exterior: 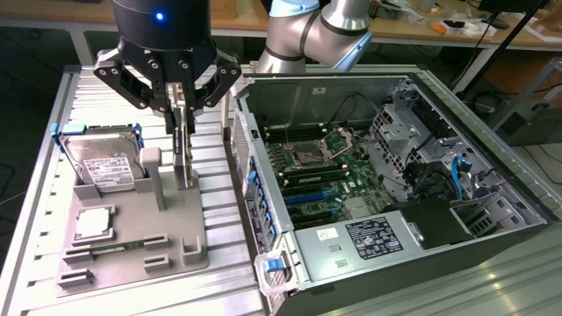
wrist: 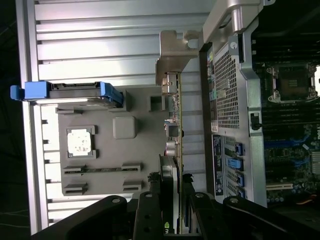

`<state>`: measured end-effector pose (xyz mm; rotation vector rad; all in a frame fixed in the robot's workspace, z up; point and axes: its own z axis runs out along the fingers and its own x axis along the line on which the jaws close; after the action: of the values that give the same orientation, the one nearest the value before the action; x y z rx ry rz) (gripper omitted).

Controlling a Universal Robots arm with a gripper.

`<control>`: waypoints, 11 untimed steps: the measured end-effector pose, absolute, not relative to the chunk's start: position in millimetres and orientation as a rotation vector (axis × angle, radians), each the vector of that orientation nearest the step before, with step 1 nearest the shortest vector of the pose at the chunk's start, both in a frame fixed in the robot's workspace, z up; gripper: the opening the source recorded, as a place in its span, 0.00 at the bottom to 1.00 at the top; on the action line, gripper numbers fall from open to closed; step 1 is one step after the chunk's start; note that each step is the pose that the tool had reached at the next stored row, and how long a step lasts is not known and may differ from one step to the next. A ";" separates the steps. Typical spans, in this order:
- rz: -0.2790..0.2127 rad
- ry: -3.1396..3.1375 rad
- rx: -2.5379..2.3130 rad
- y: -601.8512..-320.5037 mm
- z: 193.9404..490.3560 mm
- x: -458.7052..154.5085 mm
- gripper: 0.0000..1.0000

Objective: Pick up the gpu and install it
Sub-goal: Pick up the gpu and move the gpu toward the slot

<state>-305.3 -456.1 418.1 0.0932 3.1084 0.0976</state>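
My jaws stand narrow, pinching the top edge of the thin flat green gpu card with black cooler block and silver metal end bracket (exterior: 183, 164) (wrist: 176, 130), upright straight beneath them. Its lower edge hangs clear above the grey plastic holder tray (exterior: 176, 227). The open black computer case (exterior: 422, 283) lies just beside.

The end effector (exterior: 181, 128) points straight down, dark linkage spread above, fingers (exterior: 176, 108) pinched narrow on the upright gpu (exterior: 183, 164) directly beneath; the silver arm (exterior: 307, 33) bends behind it.
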 end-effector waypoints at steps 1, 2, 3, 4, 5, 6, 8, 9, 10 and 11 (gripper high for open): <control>0.098 3.108 0.093 -456.1 418.2 -305.3 0.27; 0.098 3.108 0.093 -456.1 418.3 -305.3 0.27; 0.098 3.108 0.093 -456.1 418.3 -305.3 0.27; 0.097 3.108 0.093 -456.1 418.3 -305.3 0.27; 0.098 3.108 0.093 -456.1 418.4 -305.3 0.27; 0.097 3.109 0.093 -456.2 418.9 -305.3 0.27; 0.097 3.108 0.093 -456.2 420.3 -305.3 0.27; 0.098 3.108 0.093 -456.1 421.0 -305.3 0.27; 0.097 3.108 0.093 -456.1 421.8 -305.3 0.27; 0.098 3.108 0.093 -456.1 422.5 -305.3 0.27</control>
<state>-305.3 -456.1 422.5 0.0931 3.1084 0.0975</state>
